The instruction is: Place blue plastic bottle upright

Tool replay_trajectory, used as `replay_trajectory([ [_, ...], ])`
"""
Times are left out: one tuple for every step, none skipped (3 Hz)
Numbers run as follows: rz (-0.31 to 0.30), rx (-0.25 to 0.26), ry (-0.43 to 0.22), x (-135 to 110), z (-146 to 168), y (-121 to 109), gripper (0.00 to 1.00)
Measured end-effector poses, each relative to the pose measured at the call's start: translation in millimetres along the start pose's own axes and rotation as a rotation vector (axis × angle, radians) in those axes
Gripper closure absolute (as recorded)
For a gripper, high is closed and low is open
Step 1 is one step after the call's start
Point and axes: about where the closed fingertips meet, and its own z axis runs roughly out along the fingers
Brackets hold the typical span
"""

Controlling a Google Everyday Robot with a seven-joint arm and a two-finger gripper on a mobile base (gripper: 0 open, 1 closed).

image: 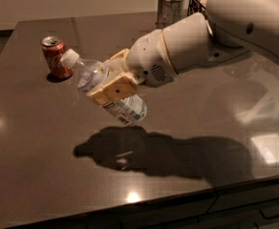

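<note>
Clear plastic with a white cap (69, 57): the blue plastic bottle (89, 75) is clamped across its middle in my pincer (112, 80), one tan finger (114, 88) pressed flat on the near side. Bottle hangs in the air above the counter (44, 142), not touching it; its shadow (144, 149) lies on the surface below. Tilted, not upright: cap up and left, base down and right. Red soda can (56, 57) stands upright on the counter behind the cap. My arm (187, 42) reaches in from the right.
</note>
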Motion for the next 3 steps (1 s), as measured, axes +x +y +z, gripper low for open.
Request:
replay_trajectory([
  [0.042,0.082,-0.148,2,-15,-11,1.0],
  [0.07,0.157,-0.261,11,-29,-23,1.0],
  [0.08,0.222,-0.354,23,-43,-35,1.0],
])
